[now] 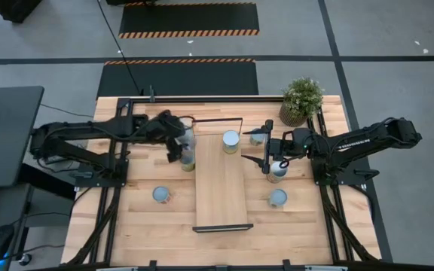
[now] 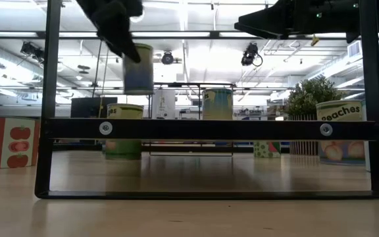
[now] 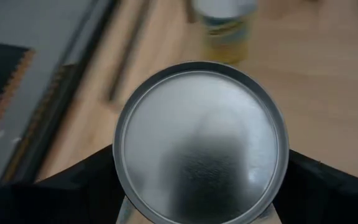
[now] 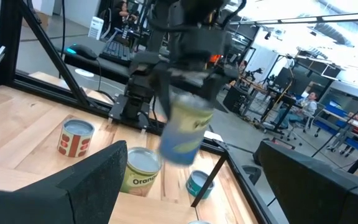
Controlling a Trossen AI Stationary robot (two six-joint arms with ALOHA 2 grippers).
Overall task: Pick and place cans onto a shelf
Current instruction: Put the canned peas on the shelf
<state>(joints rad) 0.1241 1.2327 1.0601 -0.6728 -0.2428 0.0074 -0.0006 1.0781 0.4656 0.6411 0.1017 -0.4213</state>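
Low view: held can (image 2: 138,68) airborne above shelf (image 2: 209,129) height, just off the shelf's left edge, pinched by left gripper (image 2: 120,29). Carry it level over the board, clear of the can already on the shelf (image 1: 231,141), before lowering. Left wrist view gives only the lid; height shows in low view alone. Right gripper (image 1: 268,159) spread, beside the shelf's right edge.

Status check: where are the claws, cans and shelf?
Left claw shut on lifted can. Right claw open beside shelf. One can on shelf. Path clear.
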